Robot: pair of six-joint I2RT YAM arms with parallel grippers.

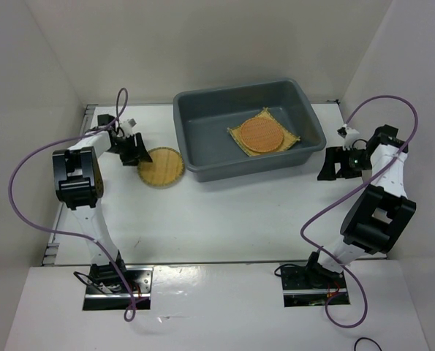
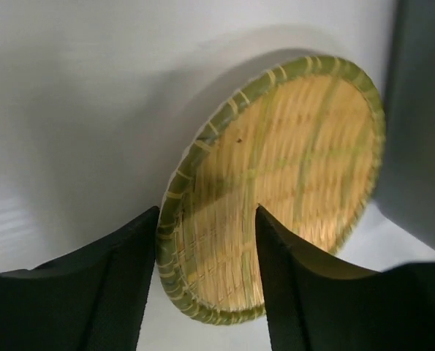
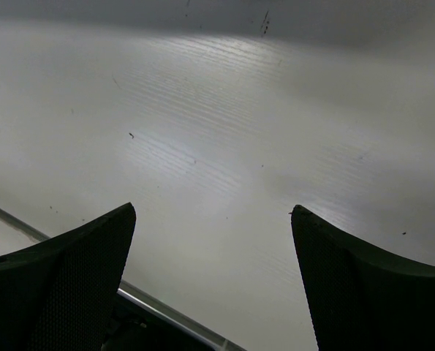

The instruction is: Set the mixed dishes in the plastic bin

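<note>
The dark grey plastic bin [image 1: 202,128] stands at the back middle. Inside it lies the square yellow woven mat [image 1: 290,135] with the round orange mat [image 1: 260,135] on top. The round yellow mat [image 1: 161,167] lies on the table just left of the bin. My left gripper [image 1: 134,152] is open at that mat's left edge. In the left wrist view the gripper [image 2: 207,212] straddles the mat's green rim [image 2: 175,241], one finger outside it and one over the weave. My right gripper [image 1: 330,164] is open and empty, right of the bin. No clear cups are in view.
The bin's wall [image 2: 422,110] is close to the right of the round mat. White enclosure walls stand behind and to both sides. The right wrist view shows only bare white table and a metal edge strip [image 3: 166,311] under the open gripper [image 3: 211,208].
</note>
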